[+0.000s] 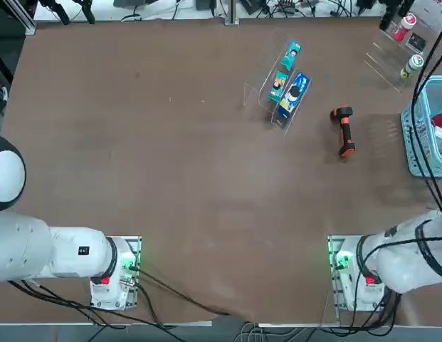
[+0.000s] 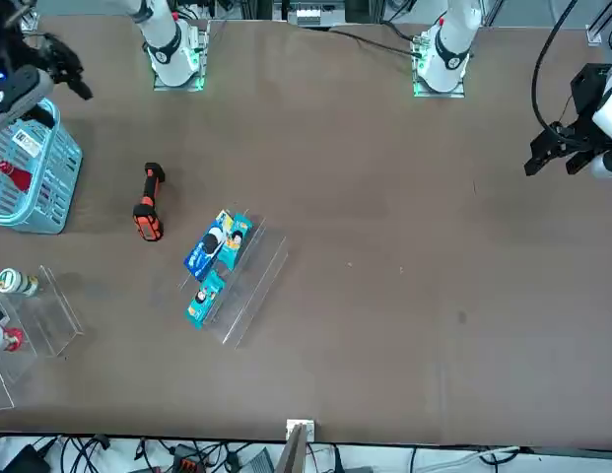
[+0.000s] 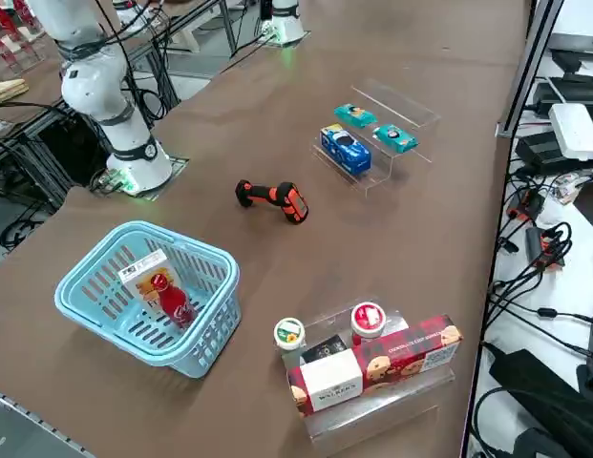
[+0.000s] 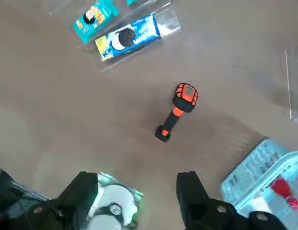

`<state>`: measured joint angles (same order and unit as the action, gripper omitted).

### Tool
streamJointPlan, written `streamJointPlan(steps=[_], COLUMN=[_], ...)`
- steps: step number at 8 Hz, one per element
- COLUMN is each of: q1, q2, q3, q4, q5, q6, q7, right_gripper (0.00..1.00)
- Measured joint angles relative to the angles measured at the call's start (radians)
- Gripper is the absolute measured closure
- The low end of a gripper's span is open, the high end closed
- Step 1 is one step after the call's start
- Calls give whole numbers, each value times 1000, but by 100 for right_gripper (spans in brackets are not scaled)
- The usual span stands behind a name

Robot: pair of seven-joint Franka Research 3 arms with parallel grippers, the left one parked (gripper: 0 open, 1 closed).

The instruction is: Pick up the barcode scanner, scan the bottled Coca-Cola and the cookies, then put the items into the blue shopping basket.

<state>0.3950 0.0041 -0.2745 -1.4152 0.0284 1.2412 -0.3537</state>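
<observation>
The barcode scanner (image 1: 342, 132) (image 3: 272, 198) (image 4: 177, 111) lies on its side on the brown table, between the acrylic snack rack and the blue shopping basket (image 3: 196, 348) (image 1: 414, 135) (image 2: 49, 202). Inside the basket lie the red Coca-Cola bottle (image 3: 172, 301) (image 4: 285, 188) and the white cookies box (image 3: 143, 271). My right gripper (image 4: 139, 191) (image 2: 59, 64) hangs high over the table near its own base, beside the basket and well back from the scanner. Its fingers (image 4: 189, 189) are open with nothing between them.
A clear acrylic rack (image 3: 396, 143) holds a blue packet (image 3: 346, 148) and two teal packets. Another clear stand (image 3: 382, 405) past the basket carries a red biscuit box (image 3: 401, 355), a green-capped bottle (image 3: 289, 334) and a red-capped one (image 3: 369, 320).
</observation>
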Motion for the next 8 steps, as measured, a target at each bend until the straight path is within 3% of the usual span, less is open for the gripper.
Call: streamJointPlan(steps=[1, 2, 3, 6, 8], q1=[-69, -117, -149, -174, -195], q2=[-4, -11, -27, -66, -41], q3=[96, 161, 200, 220, 222], q4=[-2, -12, -33, -87, -108], q5=[0, 0, -1, -2, -14], q6=[0, 5, 19, 72, 108], q7=[96, 182, 263, 491, 514], right_gripper=[0, 0, 0, 0, 0])
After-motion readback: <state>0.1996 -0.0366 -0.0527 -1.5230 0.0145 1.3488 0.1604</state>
